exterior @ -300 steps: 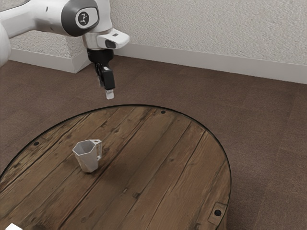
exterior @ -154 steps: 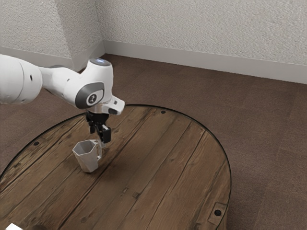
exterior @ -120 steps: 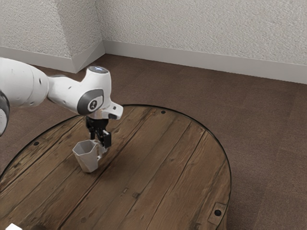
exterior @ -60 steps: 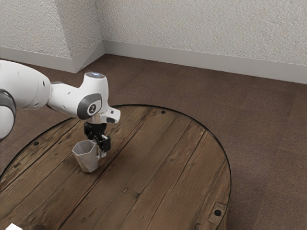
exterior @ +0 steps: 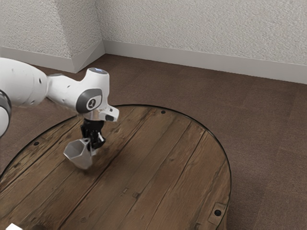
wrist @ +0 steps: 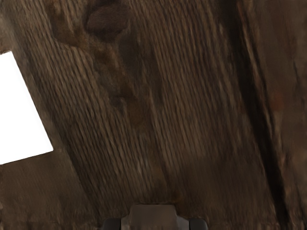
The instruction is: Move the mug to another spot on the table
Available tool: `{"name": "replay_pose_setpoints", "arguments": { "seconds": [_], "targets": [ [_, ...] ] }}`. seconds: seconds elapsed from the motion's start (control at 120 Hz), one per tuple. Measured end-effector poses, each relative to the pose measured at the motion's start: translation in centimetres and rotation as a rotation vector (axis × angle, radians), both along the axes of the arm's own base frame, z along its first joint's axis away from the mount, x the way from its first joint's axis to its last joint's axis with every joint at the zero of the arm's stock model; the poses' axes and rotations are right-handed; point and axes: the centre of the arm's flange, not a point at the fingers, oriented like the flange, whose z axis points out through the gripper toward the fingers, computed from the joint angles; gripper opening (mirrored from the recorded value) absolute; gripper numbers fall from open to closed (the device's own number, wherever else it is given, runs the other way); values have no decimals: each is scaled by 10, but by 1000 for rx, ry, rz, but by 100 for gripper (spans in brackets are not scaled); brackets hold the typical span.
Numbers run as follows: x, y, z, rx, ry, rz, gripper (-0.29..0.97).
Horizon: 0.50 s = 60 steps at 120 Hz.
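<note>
The white faceted mug point(exterior: 76, 154) hangs tilted just above the round wooden table point(exterior: 163, 163), near the exterior view's left side. My black gripper point(exterior: 94, 143) reaches down from the white arm and is shut on the mug's handle, on the side toward the exterior view's right. The mug's open mouth leans away from the gripper. In the wrist view a plain white thing, not the mug point(wrist: 19, 110), appears at the left, over the dark planks of the table point(wrist: 168, 120).
The table's dark rim point(exterior: 225, 158) curves round at the exterior view's right, with brown floor point(exterior: 249, 100) beyond it. A small white object point(exterior: 10, 226) lies at the table's near left edge. Open planks stretch to the right of the mug.
My arm came down from above to the mug's handle and the fingers closed on it. In the last half second the mug has tilted, risen a little and shifted to the exterior view's left.
</note>
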Motion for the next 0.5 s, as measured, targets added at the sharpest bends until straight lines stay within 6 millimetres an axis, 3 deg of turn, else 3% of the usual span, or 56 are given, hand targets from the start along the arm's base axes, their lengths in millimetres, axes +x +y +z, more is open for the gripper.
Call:
{"name": "replay_pose_setpoints", "arguments": {
  "seconds": [0.075,0.175,0.35,0.5],
  "targets": [
    [0,-9,10,31,37,14,1],
    [0,-39,19,67,81,16,-4],
    [-2,-90,22,113,127,23,-8],
    [11,-123,24,131,115,38,-9]
  ]
}}
